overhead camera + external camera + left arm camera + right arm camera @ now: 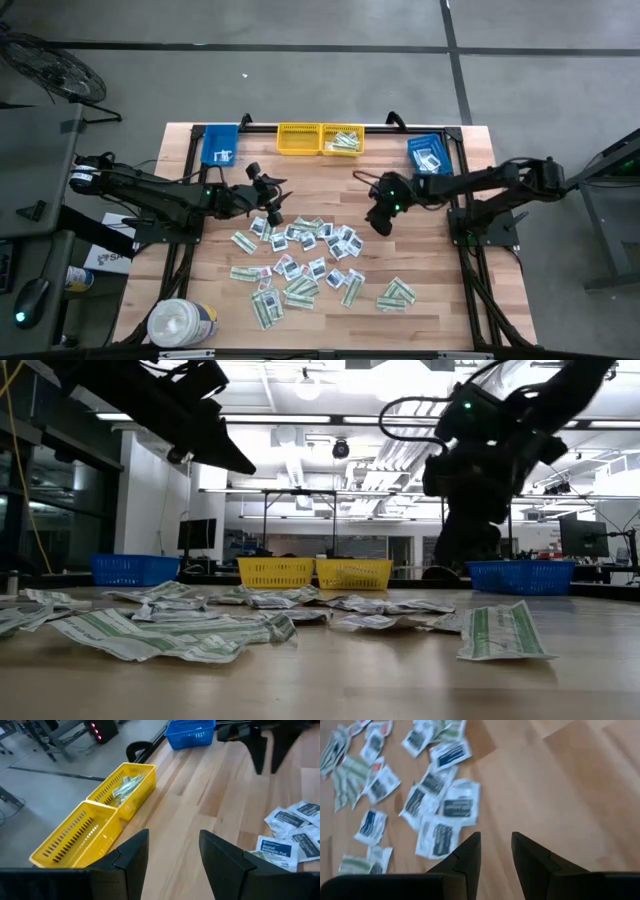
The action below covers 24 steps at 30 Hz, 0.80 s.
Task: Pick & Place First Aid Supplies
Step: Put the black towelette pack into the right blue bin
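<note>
The first aid supplies (315,265) lay scattered across the middle of the wooden table (440,320), long green-white strips mixed with squarish white packets marked in blue or red; a few more sat in the right-hand yellow bin (343,140) at the table's twelve o'clock edge, beside the other yellow bin (298,139); blue bins stood at eleven o'clock (220,145) and one o'clock (430,155), each with some packets inside; a white round tub (180,322) stood at seven o'clock. The left gripper (272,200) hung above the table at the ten o'clock side of the pile, fingers (132,855) spread with bare wood showing between them, holding nothing. The right gripper (380,215) hovered at the pile's two o'clock side, clear of the packets; its fingers (467,855) stood apart with a narrow gap, nothing pinched between them. In the low view both arms hung above the tabletop, not touching the packets (180,630).
</note>
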{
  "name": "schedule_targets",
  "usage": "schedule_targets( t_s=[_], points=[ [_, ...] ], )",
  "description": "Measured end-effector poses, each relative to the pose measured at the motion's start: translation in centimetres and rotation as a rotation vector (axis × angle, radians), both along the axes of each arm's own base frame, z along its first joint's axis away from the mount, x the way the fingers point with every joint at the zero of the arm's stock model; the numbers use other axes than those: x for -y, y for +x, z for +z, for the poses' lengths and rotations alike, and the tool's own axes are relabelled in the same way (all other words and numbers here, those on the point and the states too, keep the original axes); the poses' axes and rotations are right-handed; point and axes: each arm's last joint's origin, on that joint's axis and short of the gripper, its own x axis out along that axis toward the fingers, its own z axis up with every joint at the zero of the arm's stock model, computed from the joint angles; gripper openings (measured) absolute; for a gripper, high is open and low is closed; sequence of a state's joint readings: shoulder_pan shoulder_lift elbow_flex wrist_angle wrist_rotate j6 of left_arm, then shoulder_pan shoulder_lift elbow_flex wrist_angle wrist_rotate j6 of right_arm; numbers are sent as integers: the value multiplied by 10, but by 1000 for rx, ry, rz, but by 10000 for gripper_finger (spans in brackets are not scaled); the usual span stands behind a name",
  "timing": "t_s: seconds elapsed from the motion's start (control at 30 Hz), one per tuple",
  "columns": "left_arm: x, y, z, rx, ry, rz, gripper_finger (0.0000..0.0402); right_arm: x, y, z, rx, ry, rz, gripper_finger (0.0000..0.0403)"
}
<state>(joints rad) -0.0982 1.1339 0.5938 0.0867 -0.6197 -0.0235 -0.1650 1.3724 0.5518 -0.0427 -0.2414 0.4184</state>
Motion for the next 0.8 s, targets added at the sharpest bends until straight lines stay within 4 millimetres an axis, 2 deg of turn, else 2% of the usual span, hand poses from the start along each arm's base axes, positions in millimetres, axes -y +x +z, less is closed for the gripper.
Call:
schedule_targets(
  t_s=[0.17,0.33,0.6,0.8],
  points=[
    [0,0,0,-1,0,0,172,-21,-5,-12,42,-10,54,103],
    [0,0,0,-1,0,0,172,-37,-5,-14,94,-52,92,103],
    [0,0,0,-2,0,0,172,-65,-1,-15,147,-439,368,103],
    [0,0,0,-2,0,0,172,-74,19,-18,127,-619,547,103]
  ],
)
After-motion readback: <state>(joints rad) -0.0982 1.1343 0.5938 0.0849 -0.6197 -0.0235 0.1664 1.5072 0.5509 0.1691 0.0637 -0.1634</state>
